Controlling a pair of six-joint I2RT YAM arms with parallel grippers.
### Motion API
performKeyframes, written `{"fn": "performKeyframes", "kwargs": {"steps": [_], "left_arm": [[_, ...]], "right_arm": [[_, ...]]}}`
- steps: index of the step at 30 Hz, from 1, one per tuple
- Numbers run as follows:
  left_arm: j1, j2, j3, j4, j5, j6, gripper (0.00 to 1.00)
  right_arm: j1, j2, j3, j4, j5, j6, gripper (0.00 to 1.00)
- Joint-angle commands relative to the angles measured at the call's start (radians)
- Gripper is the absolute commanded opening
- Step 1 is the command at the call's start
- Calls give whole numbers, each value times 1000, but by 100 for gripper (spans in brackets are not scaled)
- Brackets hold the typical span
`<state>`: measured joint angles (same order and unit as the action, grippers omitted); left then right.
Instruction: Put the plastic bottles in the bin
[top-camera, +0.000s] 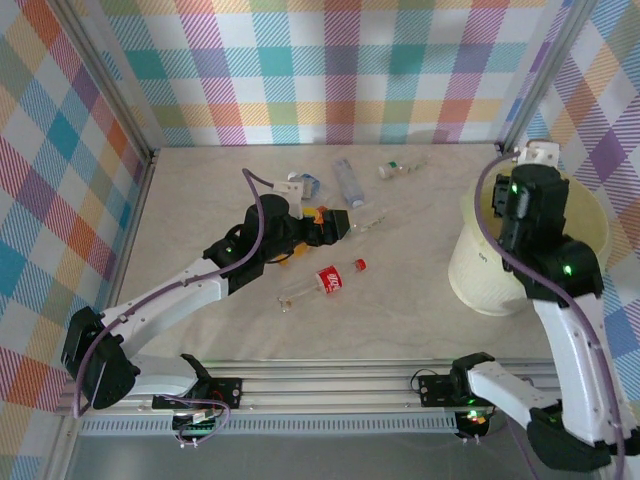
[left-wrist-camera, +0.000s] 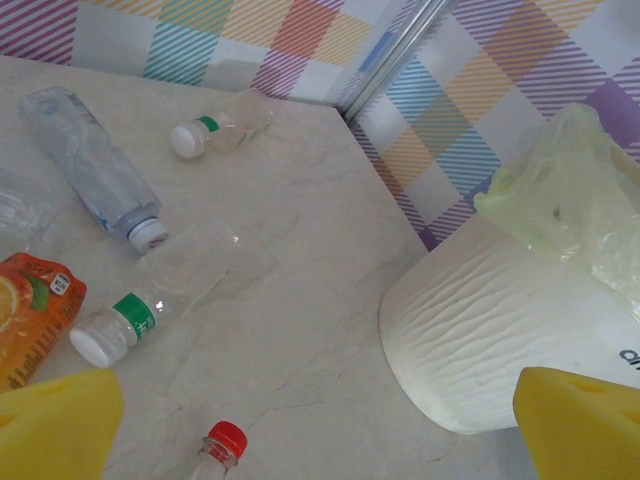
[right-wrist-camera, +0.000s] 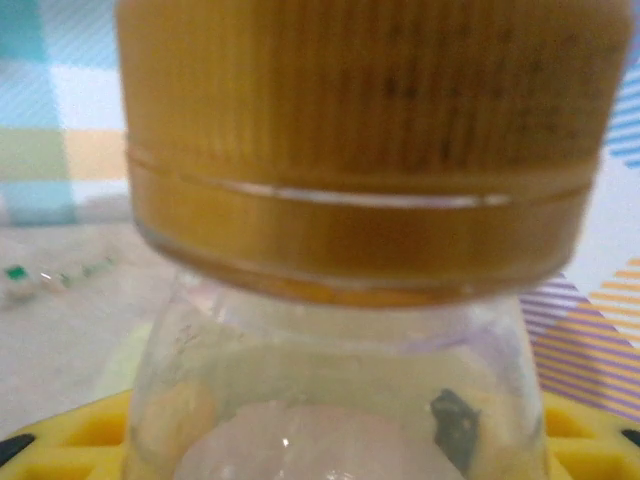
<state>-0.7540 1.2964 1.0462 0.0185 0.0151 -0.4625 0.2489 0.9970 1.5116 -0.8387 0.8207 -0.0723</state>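
While the bin (top-camera: 478, 268) stands at the right edge of the table (top-camera: 420, 330), the right gripper (right-wrist-camera: 330, 445) above it clamps a gold-capped bottle (right-wrist-camera: 340, 300), cap toward the wrist, long axis along the fingers. Release looks due next. The left gripper (left-wrist-camera: 320, 420), jaws apart, hovers mid-table over the lying bottles (left-wrist-camera: 115, 330).

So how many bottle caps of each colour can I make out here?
White caps: 3
Red cap: 1
Gold cap, on the bottle held in the right tool: 1
Total: 5 caps that show clearly
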Motion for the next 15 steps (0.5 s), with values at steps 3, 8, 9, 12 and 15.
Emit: {"fn": "performKeyframes", "kwargs": {"steps": [3, 8, 9, 12, 15], "left_arm": [[6, -10, 34, -50, -49, -27, 100], [6, 1, 21, -57, -74, -67, 100], [5, 5, 21, -57, -73, -76, 100], [5, 25, 33, -66, -71, -89, 100], [5, 39, 39, -69, -81, -95, 100]], "right_arm": [[-168, 77, 78, -175, -97, 81, 19], [-350, 146, 144, -339, -286, 149, 21], [-388, 157, 141, -357, -312, 149, 22], [-469, 177, 117, -370, -403, 137, 23], [-508, 199, 90, -373, -441, 120, 25]]}}
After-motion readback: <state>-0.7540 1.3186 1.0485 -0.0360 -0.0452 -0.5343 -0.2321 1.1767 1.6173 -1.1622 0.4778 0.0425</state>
